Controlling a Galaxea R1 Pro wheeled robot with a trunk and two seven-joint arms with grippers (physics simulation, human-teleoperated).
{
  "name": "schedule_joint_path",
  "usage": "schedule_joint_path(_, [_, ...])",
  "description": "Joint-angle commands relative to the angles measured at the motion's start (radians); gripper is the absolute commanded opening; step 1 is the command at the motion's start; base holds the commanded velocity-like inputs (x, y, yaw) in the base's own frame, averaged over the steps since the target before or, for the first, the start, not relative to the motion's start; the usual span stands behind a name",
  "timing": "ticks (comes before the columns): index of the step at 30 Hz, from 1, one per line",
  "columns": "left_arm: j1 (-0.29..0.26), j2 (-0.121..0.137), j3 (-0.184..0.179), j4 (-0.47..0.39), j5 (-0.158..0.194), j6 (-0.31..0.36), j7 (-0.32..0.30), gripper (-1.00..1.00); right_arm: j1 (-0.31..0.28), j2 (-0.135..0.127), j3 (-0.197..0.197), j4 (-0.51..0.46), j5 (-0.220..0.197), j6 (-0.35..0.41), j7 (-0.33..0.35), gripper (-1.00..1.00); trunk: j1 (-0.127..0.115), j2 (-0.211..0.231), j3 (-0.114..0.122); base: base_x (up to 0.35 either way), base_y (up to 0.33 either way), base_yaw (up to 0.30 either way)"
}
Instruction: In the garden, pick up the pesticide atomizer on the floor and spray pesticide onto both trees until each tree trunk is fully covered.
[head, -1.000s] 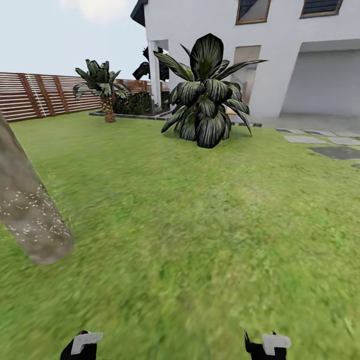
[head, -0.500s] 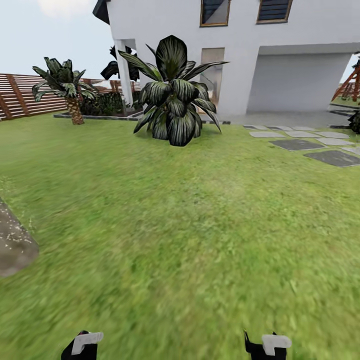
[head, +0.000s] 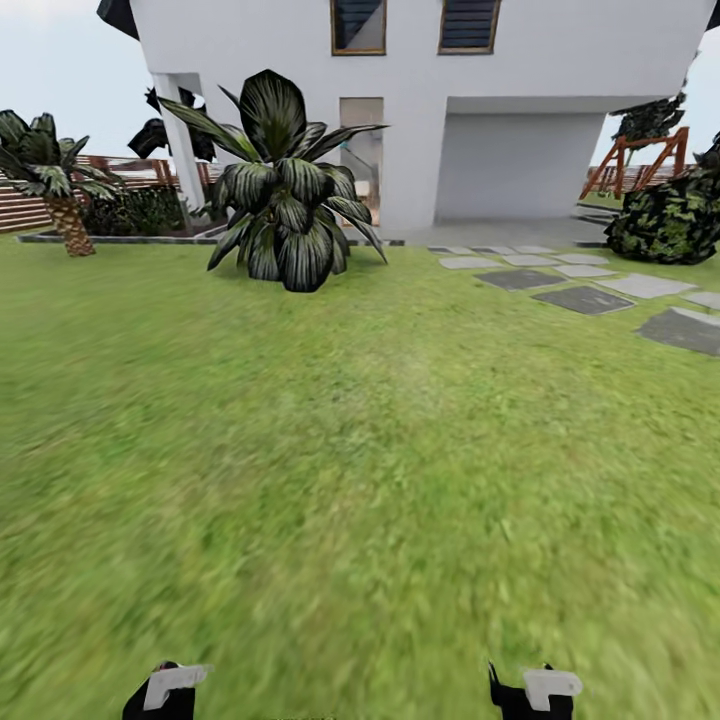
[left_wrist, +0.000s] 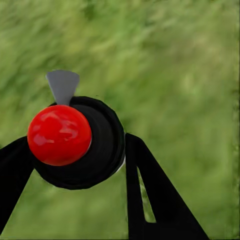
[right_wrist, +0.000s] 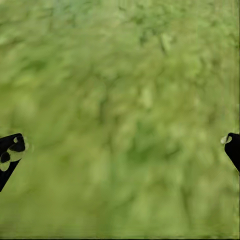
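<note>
The left claw (left_wrist: 75, 170) grips the pesticide atomizer (left_wrist: 75, 137) over the lawn (head: 380, 450); the right claw (right_wrist: 120, 150) hangs spread wide

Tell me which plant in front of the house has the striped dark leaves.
The big broad-leaved plant by the house's doorway. The short palm far left has thin fronds on a scaly trunk, and the bush far right is rounded and mottled.

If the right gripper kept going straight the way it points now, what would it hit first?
Most likely the lawn. The right gripper stands open, fingertips wide apart, with blurred grass ahead and nothing between. How far off the grass lies is unclear.
</note>
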Motion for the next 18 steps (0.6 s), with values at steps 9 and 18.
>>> schedule_joint_path(9, [0.000, 0.000, 0.000, 0.000, 0.000, 0.000, 0.000, -1.00, 0.000, 0.000, 0.000, 0.000, 0.000, 0.000, 0.000, 1.00, 0.000, 0.000, 0.000, -0.104, -0.211, -0.300])
schedule_joint_path(18, [-0.001, -0.001, 0.000, 0.000, 0.000, 0.000, 0.000, -1.00, 0.000, 0.000, 0.000, 0.000, 0.000, 0.000, 0.000, 1.00, 0.000, 0.000, 0.000, -0.099, -0.211, -0.300])
